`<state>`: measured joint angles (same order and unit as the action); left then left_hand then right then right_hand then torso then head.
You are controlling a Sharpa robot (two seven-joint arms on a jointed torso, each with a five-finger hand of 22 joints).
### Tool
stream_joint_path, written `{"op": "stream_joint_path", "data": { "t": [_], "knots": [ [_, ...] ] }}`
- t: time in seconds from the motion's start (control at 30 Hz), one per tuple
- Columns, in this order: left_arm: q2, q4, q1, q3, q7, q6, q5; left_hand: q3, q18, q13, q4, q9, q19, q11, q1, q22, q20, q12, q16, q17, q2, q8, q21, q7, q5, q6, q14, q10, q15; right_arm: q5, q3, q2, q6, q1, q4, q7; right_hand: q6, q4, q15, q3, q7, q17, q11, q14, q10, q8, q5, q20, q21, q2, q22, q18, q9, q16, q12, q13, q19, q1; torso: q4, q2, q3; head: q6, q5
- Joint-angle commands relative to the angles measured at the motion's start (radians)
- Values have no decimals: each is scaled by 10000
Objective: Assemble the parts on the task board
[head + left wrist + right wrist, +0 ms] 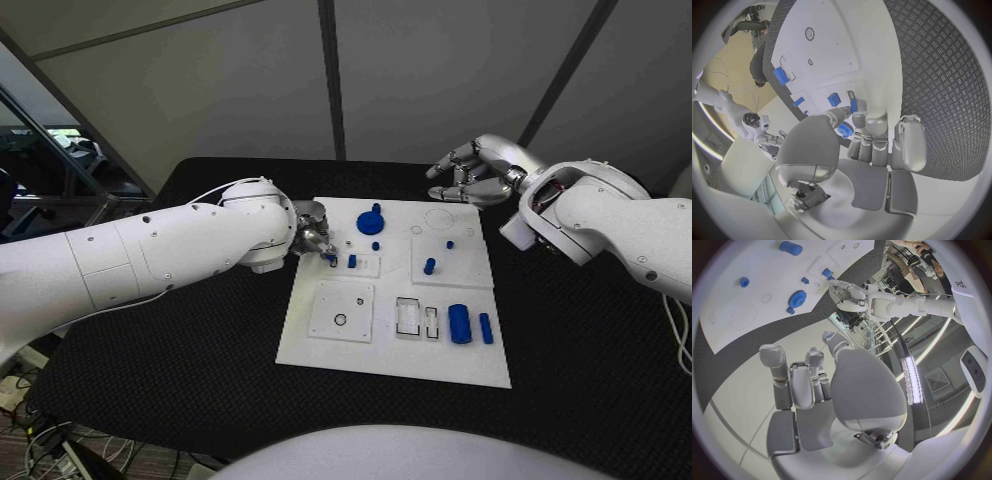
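Note:
The white task board lies mid-table. My left hand reaches over its left edge, fingertips right at a small blue peg beside a second small blue piece. Whether the peg is pinched I cannot tell. A blue gear lies on the board just to the right of that hand, apart from it. My right hand hovers off the board's back right corner, fingers loosely apart and holding nothing. In the right wrist view that hand faces the board, with the gear beyond it.
An upright blue peg stands mid-board. A thick blue cylinder and a slim blue bar lie at the front right beside narrow slots. A small ring marks the front left plate. Black table surrounds the board.

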<state>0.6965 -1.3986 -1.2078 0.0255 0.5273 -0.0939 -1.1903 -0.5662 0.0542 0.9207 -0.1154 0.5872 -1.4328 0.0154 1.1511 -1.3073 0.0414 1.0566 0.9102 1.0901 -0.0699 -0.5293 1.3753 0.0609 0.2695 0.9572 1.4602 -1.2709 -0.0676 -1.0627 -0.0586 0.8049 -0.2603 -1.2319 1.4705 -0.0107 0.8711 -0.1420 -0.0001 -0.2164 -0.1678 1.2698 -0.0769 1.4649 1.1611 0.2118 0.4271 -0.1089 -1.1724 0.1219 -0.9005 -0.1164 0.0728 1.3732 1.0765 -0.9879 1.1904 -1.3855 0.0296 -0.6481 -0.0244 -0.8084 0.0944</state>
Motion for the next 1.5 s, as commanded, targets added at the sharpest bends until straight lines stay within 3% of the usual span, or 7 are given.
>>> {"op": "stream_joint_path", "data": {
  "t": [0.03, 1.27, 1.5],
  "knots": [
    [11, -62, 17, 38, 71, -263, -114, -989, 37, 14, 939, 9, -82, 23, -75, -677, -12, 34, 63, 15, 64, -42, 30, -57, 68, 4, 53, -76, -49, 37, -4, -6, 79, -19, -9, 17, 57, -25, -46, -23, 41, -9, 41, 360, -36, 25, 53, 51, 53, -25, 5, -147, -13, -35, -2, 4, -8, 59, -3, 0, 4, 42, -9],
    [3, -145, 17, 74, 94, -609, -365, -1101, 28, 120, 1054, 27, -107, 38, -150, -714, -22, 140, 79, 28, 24, -102, 58, -71, 66, 3, 61, -150, -59, 56, -4, 2, 142, -19, -19, 10, 60, -28, -46, -25, 40, -2, 40, 362, -32, 28, 54, 51, 60, -27, 15, -149, -13, -31, 4, -1, -12, 62, -4, -6, -4, 45, -27],
    [-55, -119, 17, 75, 92, -610, -390, -1101, 9, 303, 1081, 50, -156, 58, -399, -786, -32, 318, 99, 42, -81, -199, 117, -108, 42, 69, 75, -287, -70, 56, -4, 4, 140, -20, -11, 4, 60, -28, -46, -25, 40, -2, 40, 362, -32, 28, 54, 51, 60, -27, 15, -149, -13, -31, 4, -1, -12, 62, -15, -13, -9, 30, -40]
  ]
}}
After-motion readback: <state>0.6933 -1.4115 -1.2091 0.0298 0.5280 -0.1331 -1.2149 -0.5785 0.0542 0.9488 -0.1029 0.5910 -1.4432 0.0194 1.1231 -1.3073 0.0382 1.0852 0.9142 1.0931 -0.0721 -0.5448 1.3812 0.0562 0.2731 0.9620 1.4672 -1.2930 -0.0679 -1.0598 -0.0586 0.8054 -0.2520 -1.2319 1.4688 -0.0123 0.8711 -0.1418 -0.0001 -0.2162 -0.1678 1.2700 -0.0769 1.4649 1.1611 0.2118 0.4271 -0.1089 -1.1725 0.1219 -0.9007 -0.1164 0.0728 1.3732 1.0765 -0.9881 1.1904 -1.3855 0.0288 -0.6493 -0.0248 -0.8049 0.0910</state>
